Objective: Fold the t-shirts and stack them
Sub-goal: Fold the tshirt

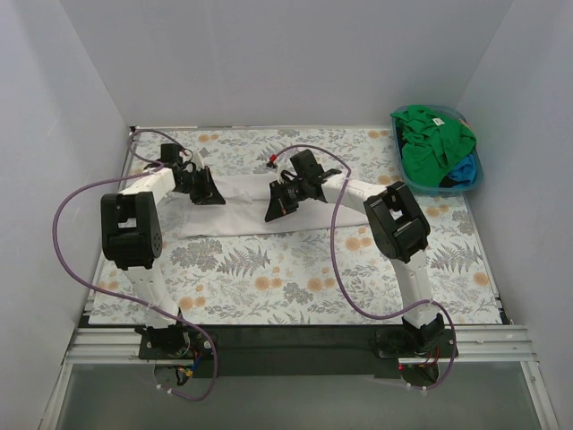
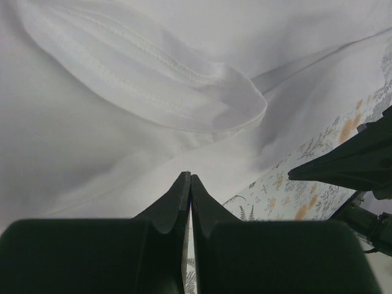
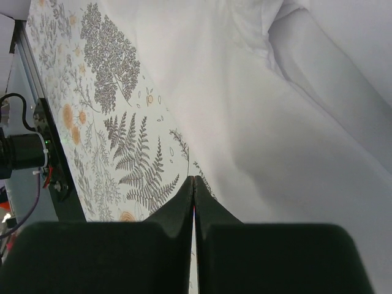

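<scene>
A white t-shirt [image 1: 235, 213] lies spread on the floral table cloth between my two grippers. My left gripper [image 1: 208, 193] is at its left part, jaws shut, with the tips [image 2: 190, 176] just over the white fabric [image 2: 122, 122] below a hemmed fold [image 2: 184, 92]. My right gripper [image 1: 276, 211] is over the shirt's middle, jaws shut, with the tips [image 3: 193, 178] at the shirt's edge [image 3: 275, 135] where it meets the cloth. No fabric shows between either pair of jaws. Green t-shirts [image 1: 430, 134] and a blue one [image 1: 463, 170] lie bunched in a bin.
The blue bin [image 1: 475, 179] stands at the back right corner. The floral table cloth [image 1: 295, 278] covers the table. White walls close in the left, back and right sides. Purple cables loop beside both arms. A black arm part [image 2: 352, 162] shows in the left wrist view.
</scene>
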